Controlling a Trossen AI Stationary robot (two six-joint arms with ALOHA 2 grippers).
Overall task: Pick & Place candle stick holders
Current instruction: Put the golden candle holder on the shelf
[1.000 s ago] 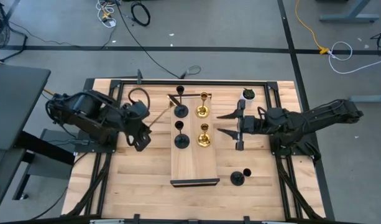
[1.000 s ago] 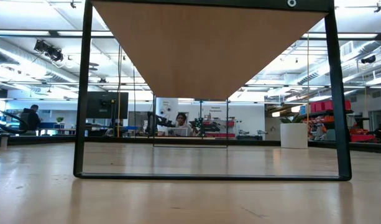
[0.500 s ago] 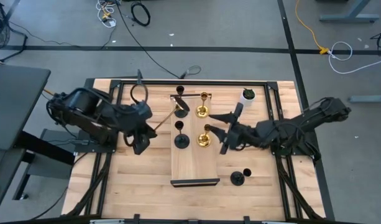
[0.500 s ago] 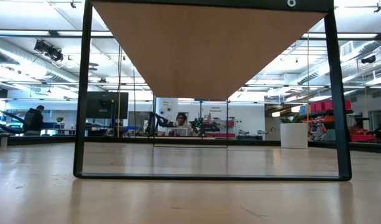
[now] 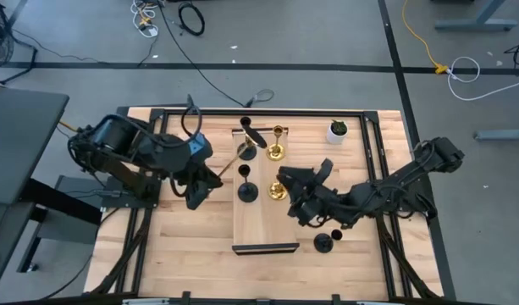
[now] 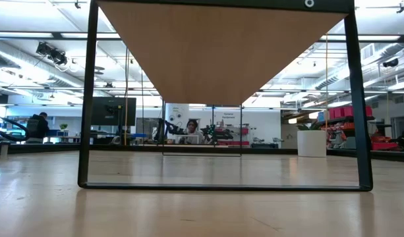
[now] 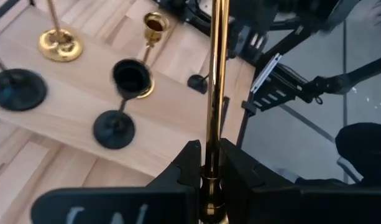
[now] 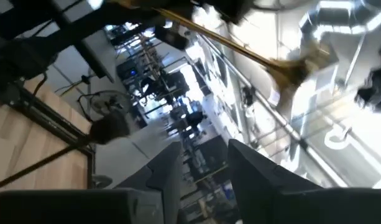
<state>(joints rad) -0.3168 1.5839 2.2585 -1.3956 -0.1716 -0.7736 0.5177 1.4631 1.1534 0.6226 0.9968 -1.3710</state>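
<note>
My left fingers pinch a gold candle stick holder; I cannot tell about my right fingers.

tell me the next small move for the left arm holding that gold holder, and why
Probably bring it over the wooden board and up to the right gripper to hand it over. The left gripper is shut on the gold holder, held tilted beside the board's far end, where two black and two gold holders stand; the right gripper is raised nearby, part open.
</note>
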